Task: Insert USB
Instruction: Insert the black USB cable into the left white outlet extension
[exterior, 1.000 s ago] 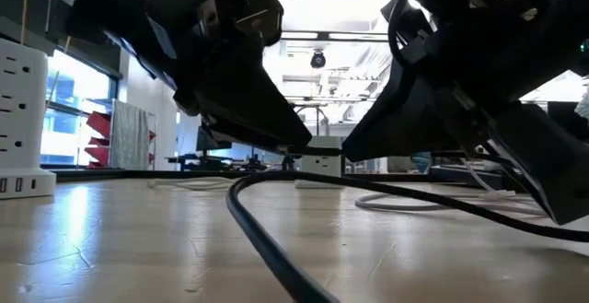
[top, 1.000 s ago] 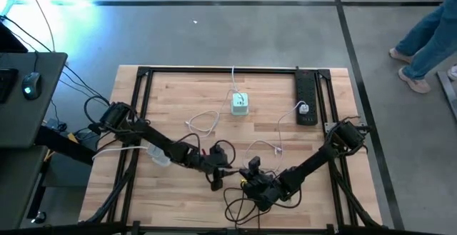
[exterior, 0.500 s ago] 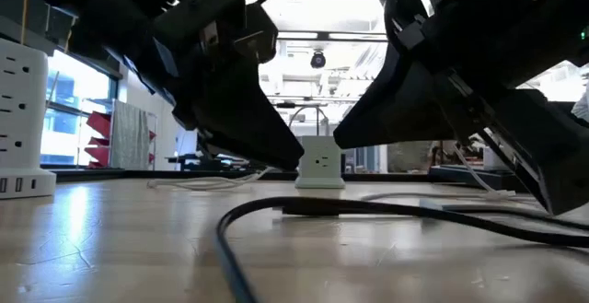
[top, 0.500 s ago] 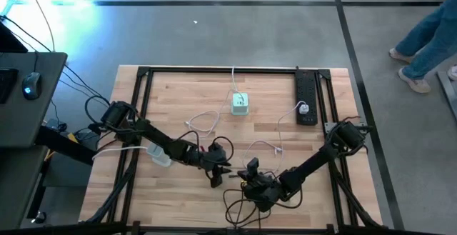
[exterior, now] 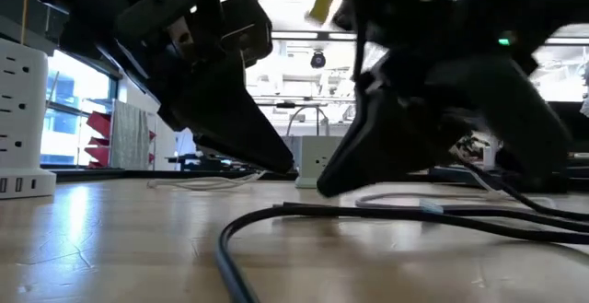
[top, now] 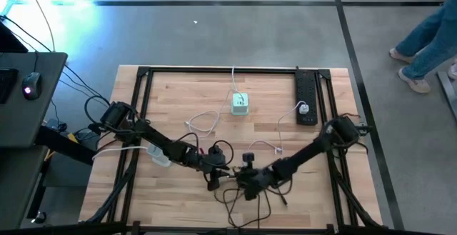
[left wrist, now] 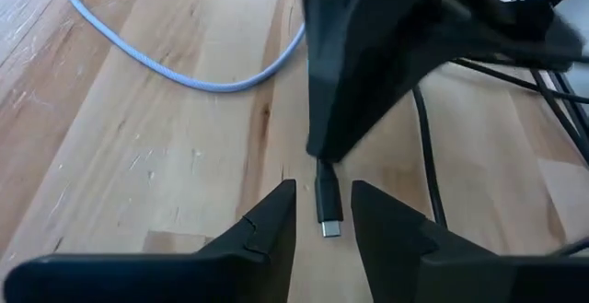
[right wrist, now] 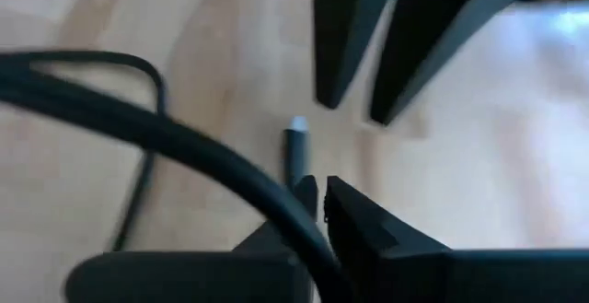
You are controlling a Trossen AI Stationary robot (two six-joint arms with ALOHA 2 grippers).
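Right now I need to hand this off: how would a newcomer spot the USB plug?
On the wooden table, go to the near middle where both arms meet. The USB plug lies flat there, ending a black cable, with a small silver tip, unlike the white cables nearby.

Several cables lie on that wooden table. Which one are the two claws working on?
The black cable looped at the table's near edge; its silver-tipped plug lies between the left gripper fingers. The white cables lie farther back, untouched.
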